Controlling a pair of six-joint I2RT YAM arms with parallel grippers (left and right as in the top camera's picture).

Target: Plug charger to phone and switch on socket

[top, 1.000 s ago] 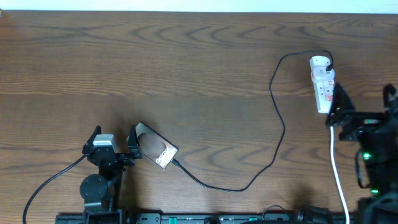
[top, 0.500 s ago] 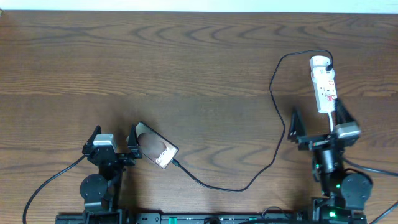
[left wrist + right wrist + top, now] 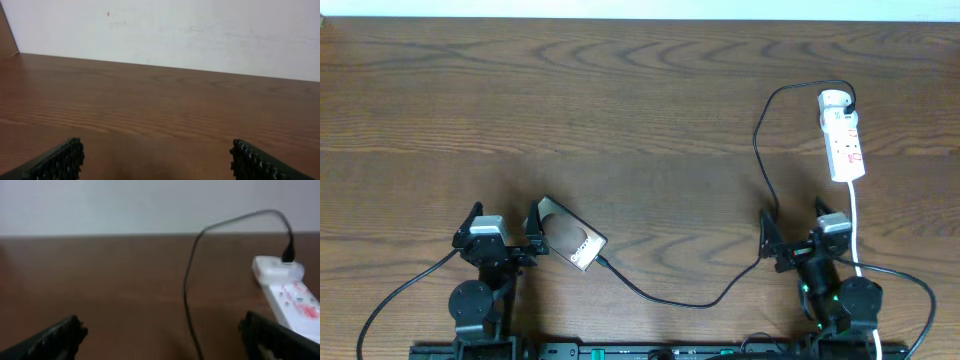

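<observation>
The phone [image 3: 570,238] lies flat and slanted at the near left. Its left corner lies below the right finger of my left gripper [image 3: 504,216], which stands open and empty. The charger cable [image 3: 700,302] meets the phone's near-right end; whether its tip is seated I cannot tell. It loops right and up to the far end of the socket [image 3: 844,135]. My right gripper [image 3: 793,224] is open, well short of the socket, with the cable [image 3: 187,295] running below its left finger, untouched. The socket [image 3: 290,290] shows ahead and to the right. My left gripper [image 3: 157,160] faces bare wood.
The socket's thick white lead [image 3: 856,215] runs down beside my right arm towards the near edge. A black arm cable [image 3: 400,290] trails off at the near left. A pale wall [image 3: 200,30] closes off the table's far edge.
My right arm has pulled back from the socket towards the near edge and now points straight up the table. The left arm and the phone have not moved.
</observation>
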